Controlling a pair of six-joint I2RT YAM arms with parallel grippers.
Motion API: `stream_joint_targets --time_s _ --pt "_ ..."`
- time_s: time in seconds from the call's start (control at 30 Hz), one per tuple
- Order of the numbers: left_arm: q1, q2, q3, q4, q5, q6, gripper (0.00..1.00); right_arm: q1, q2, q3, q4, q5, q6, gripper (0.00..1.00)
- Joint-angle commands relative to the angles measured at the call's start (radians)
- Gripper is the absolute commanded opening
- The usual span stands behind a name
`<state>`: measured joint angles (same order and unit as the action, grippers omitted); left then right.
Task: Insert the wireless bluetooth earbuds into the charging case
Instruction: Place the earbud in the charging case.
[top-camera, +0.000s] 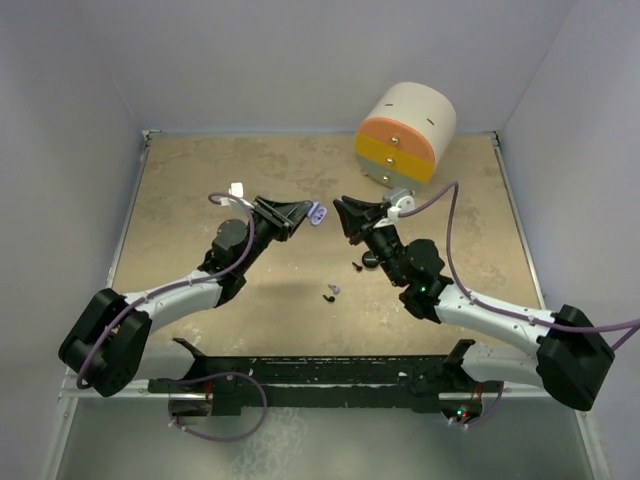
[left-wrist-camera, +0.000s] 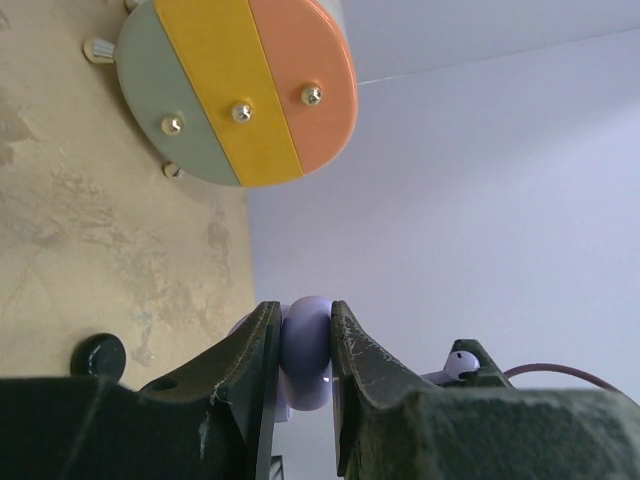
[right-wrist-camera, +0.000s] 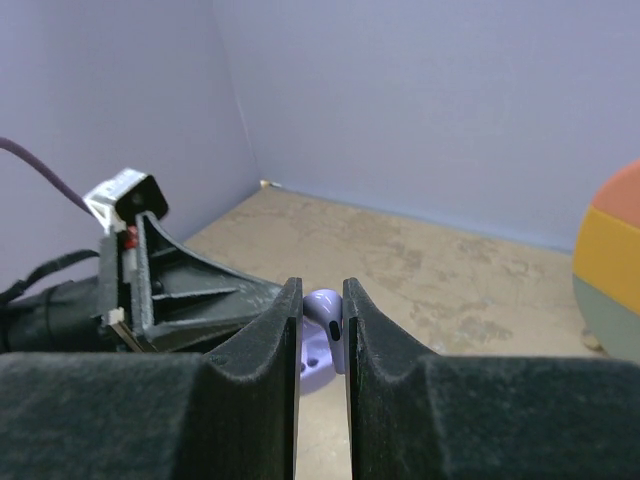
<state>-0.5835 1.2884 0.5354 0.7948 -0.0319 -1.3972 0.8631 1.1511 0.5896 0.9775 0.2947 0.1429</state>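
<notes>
The left gripper (top-camera: 300, 213) is clamped on the lavender charging case (top-camera: 316, 214). The left wrist view shows both fingers (left-wrist-camera: 250, 360) pressed against its rounded sides, and the case is held over the middle of the table (top-camera: 200, 180). The right gripper (top-camera: 342, 208) faces it from 3 o'clock, its jaws drawn in to a narrow slit on a lavender earbud (right-wrist-camera: 331, 318). In the right wrist view the earbud sits pinched between the two black fingers, still a little short of the open case. The two grippers stand nose to nose, their tips just apart. At about 5 o'clock of the case, loose pieces lie on the table: a black earbud (top-camera: 356, 266) close by the right arm, and nearer the bases a small pair (top-camera: 331, 292), one lavender and one black, lying just beside each other. A black round puck (left-wrist-camera: 98, 353) rests on the table too, at 9 o'clock of the fingers in the left wrist view. At 1 o'clock, against the far edge, stands a round drawer unit (top-camera: 405, 130) with orange, yellow and grey-green fronts, each with a small metal knob.
</notes>
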Motion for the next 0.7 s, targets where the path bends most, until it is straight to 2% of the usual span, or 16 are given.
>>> stream_joint_targets --time_s 0.0,0.33,0.67 --pt "0.007 0.001 0.033 0.114 0.058 -0.087 0.0 -0.003 -0.02 -0.016 0.185 -0.097 -0.065 0.0" --pt "0.007 -0.039 0.022 0.032 0.038 -0.16 0.0 -0.008 0.065 0.001 0.276 -0.266 -0.116 0.0" --pt "0.007 -0.054 0.037 -0.044 0.046 -0.176 0.0 -0.023 0.121 0.009 0.304 -0.338 -0.144 0.0"
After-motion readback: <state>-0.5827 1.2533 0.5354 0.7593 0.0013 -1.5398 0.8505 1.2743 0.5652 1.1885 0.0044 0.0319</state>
